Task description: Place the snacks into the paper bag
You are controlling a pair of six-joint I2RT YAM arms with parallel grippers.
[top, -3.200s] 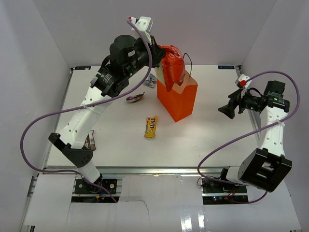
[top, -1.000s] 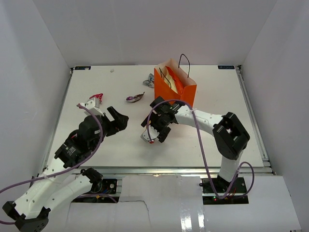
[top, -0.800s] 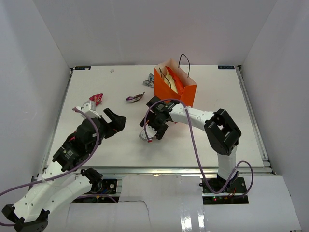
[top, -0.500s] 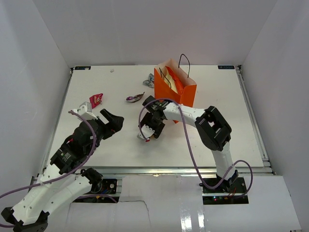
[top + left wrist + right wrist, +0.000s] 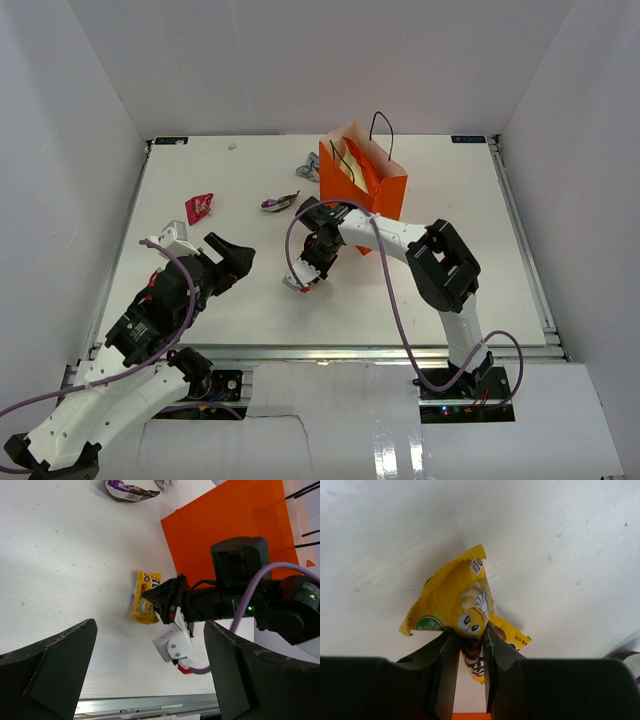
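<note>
The right wrist view shows what the top view hides: the right gripper (image 5: 470, 655) has its fingers nearly together, pinching the near end of the yellow candy packet (image 5: 454, 602), which buckles upward from the white tabletop (image 5: 560, 540) into a crumpled peak. From above, the right gripper (image 5: 308, 268) covers the packet completely, and only the arm's reach across to the left of the paper bag (image 5: 385, 195) can be seen. The left wrist view gives the side angle: the yellow candy packet (image 5: 144, 600) lies on the tabletop just in front of the paper bag (image 5: 225, 535), with the right gripper's dark tip pressed onto its right edge. That view also shows the left gripper (image 5: 150, 672) spread wide and holding nothing, hovering well short of the packet. The top view places the remaining snacks: the purple wrapper (image 5: 279, 204) and silver-grey wrapper (image 5: 308, 168) left of the bag, and the pink-red wrapper (image 5: 200, 207) farther left, beyond the left gripper (image 5: 228, 262).
</note>
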